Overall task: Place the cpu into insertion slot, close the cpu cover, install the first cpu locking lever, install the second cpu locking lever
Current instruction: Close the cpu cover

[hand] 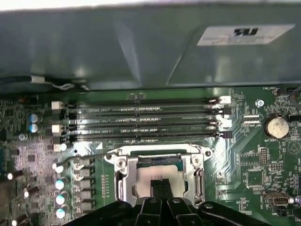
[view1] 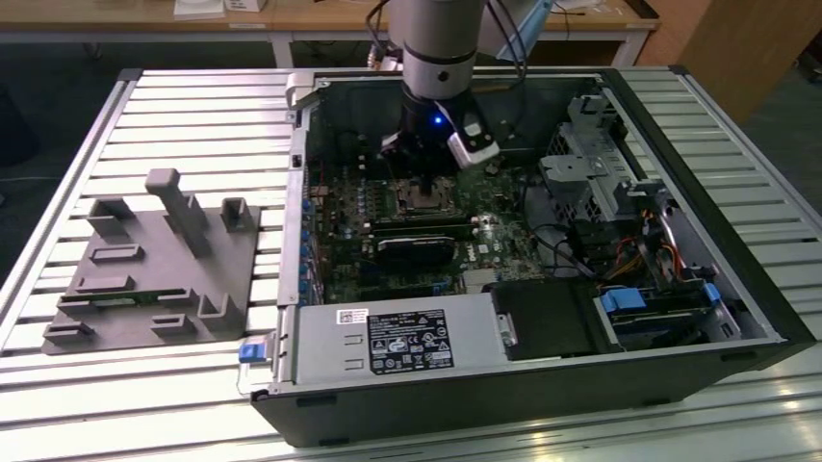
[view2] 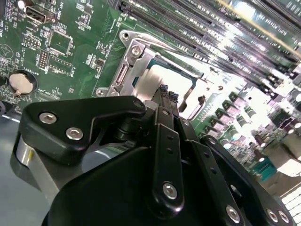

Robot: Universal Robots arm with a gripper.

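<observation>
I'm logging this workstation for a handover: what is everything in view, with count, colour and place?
table: one, silver slatted metal, under everything else
computer case: one, black, open, on the table
fixture: one, grey, on the table, exterior view's left of the case
motherboard: one, green, inside the case
insertion slot: one, silver rim, on the motherboard
memory slots: eight, black, beside the insertion slot
cpu: one, pale silver-grey, in the insertion slot
coin battery: one, silver, on the motherboard
labelled box: one, grey with black label, inside the case
arm: one, grey, reaching into the case
gripper: one, black, fingers shut, tips at the cpu
</observation>
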